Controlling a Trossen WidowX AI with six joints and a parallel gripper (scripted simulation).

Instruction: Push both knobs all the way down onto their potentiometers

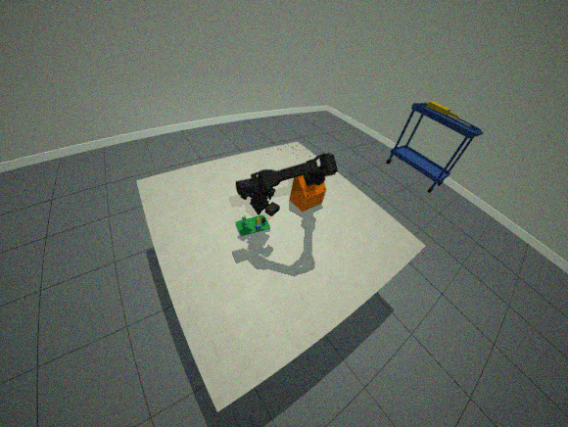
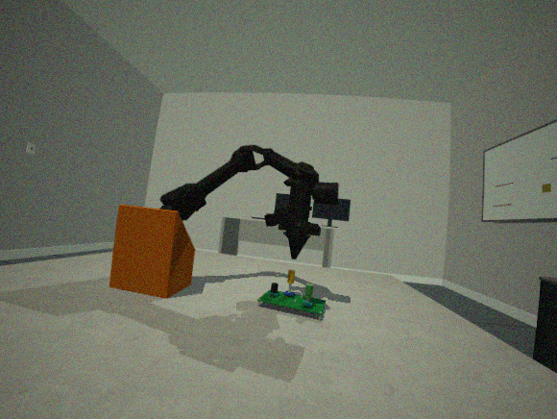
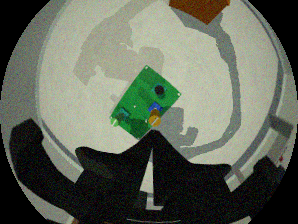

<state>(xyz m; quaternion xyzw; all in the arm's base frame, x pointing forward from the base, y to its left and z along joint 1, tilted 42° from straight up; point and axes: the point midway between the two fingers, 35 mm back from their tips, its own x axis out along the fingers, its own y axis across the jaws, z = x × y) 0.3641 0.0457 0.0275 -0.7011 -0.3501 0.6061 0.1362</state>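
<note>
A: Where does the circuit board [image 2: 292,303] sit?

B: On the white table [image 2: 144,365], in front of the orange base block [image 2: 149,250] and a little to its side. On the board stand a yellow knob [image 2: 291,276], a green knob [image 2: 309,290] and a black knob [image 2: 274,287].

A: And the gripper [image 2: 294,254]?

B: It hangs point-down above the board, over the yellow knob, apart from it. In the wrist view its tip [image 3: 152,137] lies just beside that knob [image 3: 153,117].

A: Its fingers?

B: Pressed together, nothing between them.

A: Anything else near the block?

B: A blue cart [image 1: 433,142] stands well away by the wall.
</note>
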